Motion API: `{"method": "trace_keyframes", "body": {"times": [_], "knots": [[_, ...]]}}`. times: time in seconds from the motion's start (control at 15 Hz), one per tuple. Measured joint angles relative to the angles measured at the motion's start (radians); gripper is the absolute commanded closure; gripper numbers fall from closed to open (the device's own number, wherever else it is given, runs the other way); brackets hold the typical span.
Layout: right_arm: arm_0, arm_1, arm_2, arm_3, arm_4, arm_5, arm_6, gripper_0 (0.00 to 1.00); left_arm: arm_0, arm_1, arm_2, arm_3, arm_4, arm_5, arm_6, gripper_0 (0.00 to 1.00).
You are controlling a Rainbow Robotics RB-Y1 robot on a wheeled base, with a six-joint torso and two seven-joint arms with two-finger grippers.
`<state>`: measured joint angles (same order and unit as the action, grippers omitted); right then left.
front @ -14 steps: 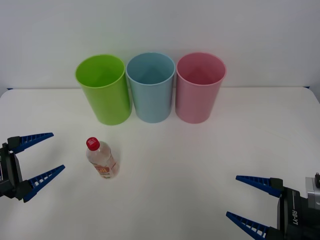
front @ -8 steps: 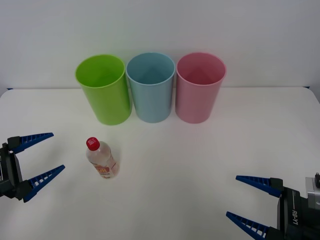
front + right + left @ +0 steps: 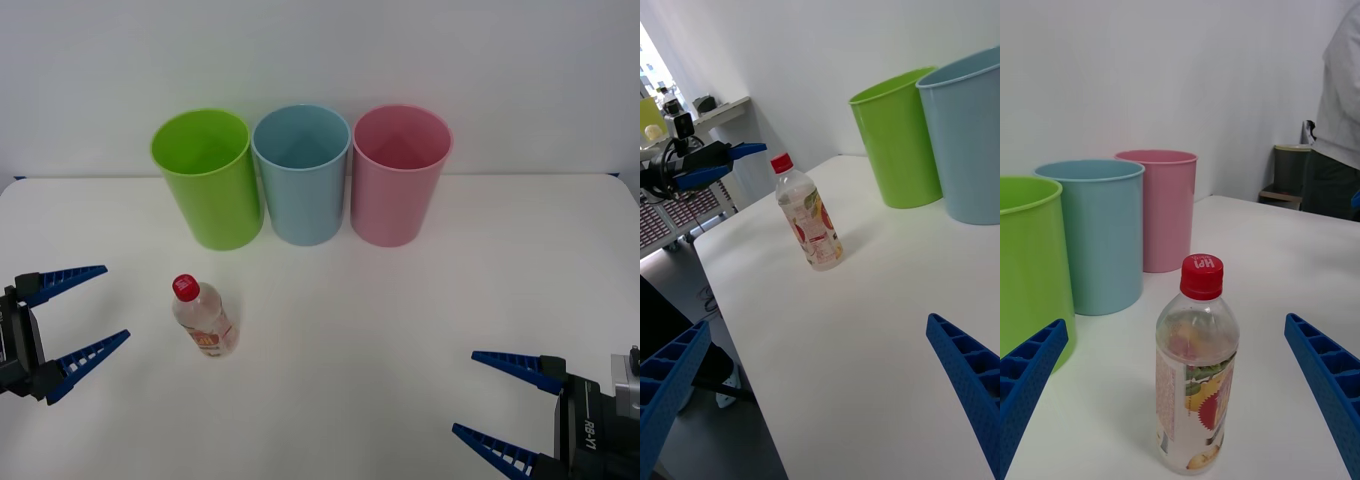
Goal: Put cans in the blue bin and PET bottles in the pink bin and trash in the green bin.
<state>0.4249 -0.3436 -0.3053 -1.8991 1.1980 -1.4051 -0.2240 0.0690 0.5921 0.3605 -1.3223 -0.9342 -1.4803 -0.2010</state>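
Note:
A small clear PET bottle with a red cap and orange-yellow label stands upright on the white table, left of centre. Behind it three tall bins stand in a row: the green bin, the blue bin and the pink bin. My left gripper is open at the left edge, facing the bottle a short way off. At the front right my right gripper is open and holds nothing.
The bins stand close to the white back wall. A person in a white top stands beyond the table's right end, touching nothing. Bare tabletop lies between the bottle and the right gripper.

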Motion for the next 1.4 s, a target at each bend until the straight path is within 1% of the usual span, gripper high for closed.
{"method": "trace_keyframes", "body": {"times": [0.8, 1.0, 1.13, 1.4], "knots": [[0.0, 0.0, 0.0, 0.0, 0.0, 0.0, 0.0, 0.0, 0.008, -0.001, 0.001, 0.002, -0.005, 0.001, 0.0, 0.0], [0.0, 0.0, 0.0, 0.0, 0.0, 0.0, 0.0, 0.0, 0.021, 0.012, 0.008, -0.011, -0.009, 0.002, -0.003, 0.0], [0.0, 0.0, 0.0, 0.0, 0.0, 0.0, 0.0, 0.0, 0.023, 0.018, 0.004, -0.012, -0.029, 0.004, -0.006, 0.0], [0.0, 0.0, 0.0, 0.0, 0.0, 0.0, 0.0, 0.0, 0.028, 0.02, -0.016, -0.014, -0.1, 0.007, -0.02, 0.0]]}}
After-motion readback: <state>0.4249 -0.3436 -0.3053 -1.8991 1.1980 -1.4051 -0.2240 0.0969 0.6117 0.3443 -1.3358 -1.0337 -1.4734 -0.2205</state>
